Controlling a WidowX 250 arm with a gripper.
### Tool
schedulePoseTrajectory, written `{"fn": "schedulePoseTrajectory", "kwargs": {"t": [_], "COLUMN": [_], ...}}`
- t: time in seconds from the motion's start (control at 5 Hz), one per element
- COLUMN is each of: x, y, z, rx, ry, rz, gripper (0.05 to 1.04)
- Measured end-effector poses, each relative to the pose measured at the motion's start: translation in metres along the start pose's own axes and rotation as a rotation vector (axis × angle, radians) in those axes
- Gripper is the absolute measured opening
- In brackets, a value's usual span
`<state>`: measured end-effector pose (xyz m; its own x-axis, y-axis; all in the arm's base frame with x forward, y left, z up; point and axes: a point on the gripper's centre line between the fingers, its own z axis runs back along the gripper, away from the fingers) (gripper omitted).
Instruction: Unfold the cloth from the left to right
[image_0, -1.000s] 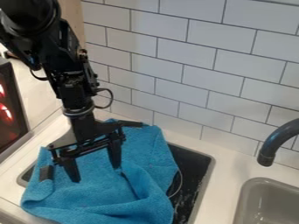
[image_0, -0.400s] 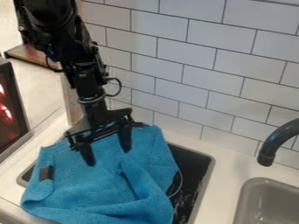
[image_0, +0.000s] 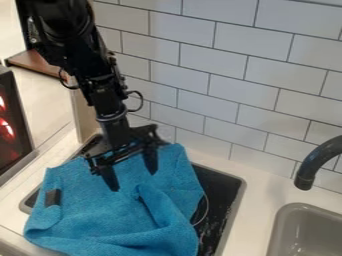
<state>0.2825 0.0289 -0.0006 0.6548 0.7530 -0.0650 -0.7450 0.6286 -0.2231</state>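
We are seeing the pincer (image_0: 133, 180) hanging over the dark basin, toward the wall side of it. Its two fingers are standing well apart, pointing down, with blue fabric showing between them. We are not managing to tell whether either fingertip is touching the fabric. The black arm (image_0: 100, 82) is slanting down to the pincer from beyond the basin's upper left.

Beneath the pincer, the blue cloth (image_0: 87, 220) is lying rumpled across the dark basin (image_0: 224, 192), covering most of it and spilling over its left and near rims. We are noticing a raised fold in the cloth over the middle of the basin, and a small dark patch (image_0: 53, 197) on the cloth near the basin's left rim; we are finding it too small to tell whether it is bearing any writing. A thin pale wire (image_0: 206, 210) is curving over the basin's bare right part.

Around the basin, the white surface (image_0: 264, 192) is running off to the right, where a grey sink (image_0: 304, 227) is sitting and a dark faucet (image_0: 307, 172) is arching down. White tiles (image_0: 200, 80) are rising behind the basin. Left of the basin, a dark panel (image_0: 10, 125) is glowing red.
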Motion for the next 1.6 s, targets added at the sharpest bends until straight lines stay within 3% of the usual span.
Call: {"fn": "schedulePoseTrajectory", "kwargs": {"t": [0.2,0.4,0.6,0.8,1.0,1.2,1.6], "x": [-0.012,-0.012,-0.018,-0.016,-0.017,-0.020,-0.030], "y": [-0.009,-0.013,-0.016,-0.017,-0.015,-0.015,-0.025], "z": [-0.011,-0.020,-0.027,-0.027,-0.027,-0.021,-0.003], "rx": [0.032,0.034,0.064,0.064,0.070,0.055,0.011], "ry": [0.020,0.023,0.013,0.000,0.002,-0.002,0.012], "rz": [-0.047,-0.041,-0.064,-0.055,-0.050,-0.052,-0.089], "gripper": [1.000,0.943,0.636,0.340,0.134,0.050,0.049]}}
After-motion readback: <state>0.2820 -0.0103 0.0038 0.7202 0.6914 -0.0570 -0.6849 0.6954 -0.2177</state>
